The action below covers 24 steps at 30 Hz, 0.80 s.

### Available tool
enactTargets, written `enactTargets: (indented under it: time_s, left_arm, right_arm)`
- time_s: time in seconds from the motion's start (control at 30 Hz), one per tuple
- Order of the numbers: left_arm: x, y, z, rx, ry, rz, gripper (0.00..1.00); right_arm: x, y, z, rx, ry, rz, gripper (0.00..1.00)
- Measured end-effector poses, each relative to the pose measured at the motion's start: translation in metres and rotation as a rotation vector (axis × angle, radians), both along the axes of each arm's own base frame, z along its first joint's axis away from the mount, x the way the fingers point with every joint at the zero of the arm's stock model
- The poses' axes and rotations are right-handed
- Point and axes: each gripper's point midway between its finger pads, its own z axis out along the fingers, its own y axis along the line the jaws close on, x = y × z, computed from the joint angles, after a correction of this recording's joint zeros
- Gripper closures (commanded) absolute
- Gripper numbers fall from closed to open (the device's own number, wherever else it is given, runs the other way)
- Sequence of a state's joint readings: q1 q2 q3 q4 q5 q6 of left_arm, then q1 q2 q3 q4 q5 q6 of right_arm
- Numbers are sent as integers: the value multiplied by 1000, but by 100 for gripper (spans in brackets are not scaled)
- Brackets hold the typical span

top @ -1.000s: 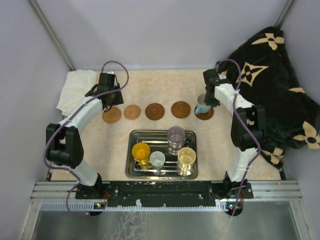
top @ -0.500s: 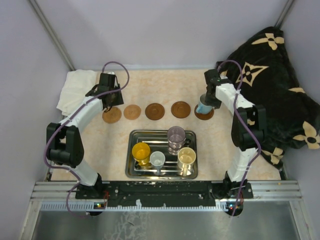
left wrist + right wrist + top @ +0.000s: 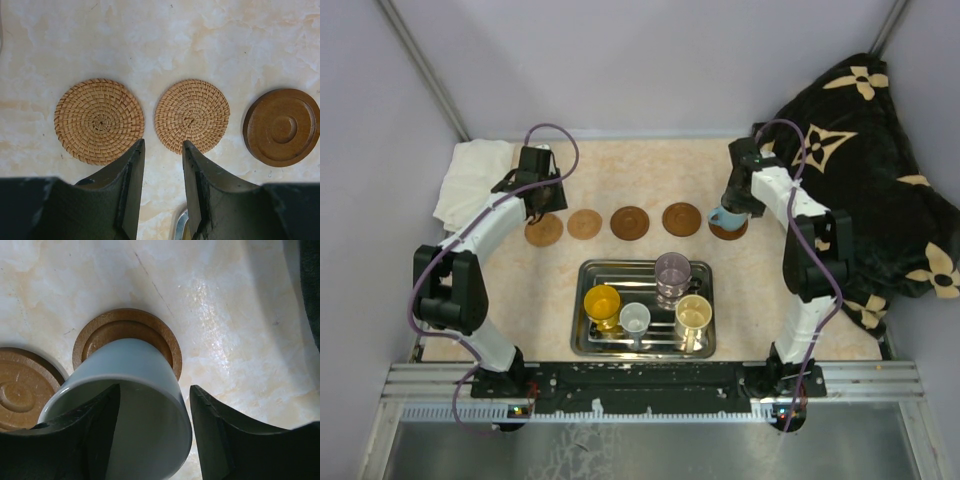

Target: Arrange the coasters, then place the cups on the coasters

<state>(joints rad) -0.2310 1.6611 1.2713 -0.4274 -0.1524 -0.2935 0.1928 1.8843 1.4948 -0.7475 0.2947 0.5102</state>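
Five coasters lie in a row: two woven ones [image 3: 544, 230] [image 3: 585, 224] and three wooden ones [image 3: 630, 222] [image 3: 681, 218] [image 3: 730, 231]. The light blue cup [image 3: 723, 216] stands on the rightmost coaster [image 3: 127, 322]. My right gripper [image 3: 155, 388] is open around its wall [image 3: 140, 365], one finger inside and one outside with a gap. My left gripper [image 3: 163, 146] hovers open and holds nothing, above the gap between the two woven coasters [image 3: 99, 121] [image 3: 192, 116]. The yellow [image 3: 602, 302], small grey-white [image 3: 635, 318], cream [image 3: 693, 315] and purplish [image 3: 672, 270] cups stand in the steel tray [image 3: 645, 263].
A black patterned blanket [image 3: 865, 150] is heaped at the right edge, close behind the right arm. A white cloth [image 3: 470, 180] lies at the far left corner. The tray sits between the coaster row and the arm bases.
My right gripper has opened and let go of the light blue cup, which now stands on the rightmost coaster. The left arm has not moved.
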Motion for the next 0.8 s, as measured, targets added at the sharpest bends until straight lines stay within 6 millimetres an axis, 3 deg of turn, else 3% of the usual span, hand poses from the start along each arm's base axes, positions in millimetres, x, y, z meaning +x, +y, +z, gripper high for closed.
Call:
enactTargets:
  time_s: [0.47,0.7,0.8]
  left_arm:
    - [0,0,-5,2,12,-1,58]
    - [3,-2,-4,-5,10,-6,58]
    - [4,-4,-4,-10,11,-11,58]
  right_arm:
    - [8,-4,24,-16,-80,-10,40]
    - [6,-7,47,-72,-136,0,40]
    - [6,1,59,-107,-162,28,40]
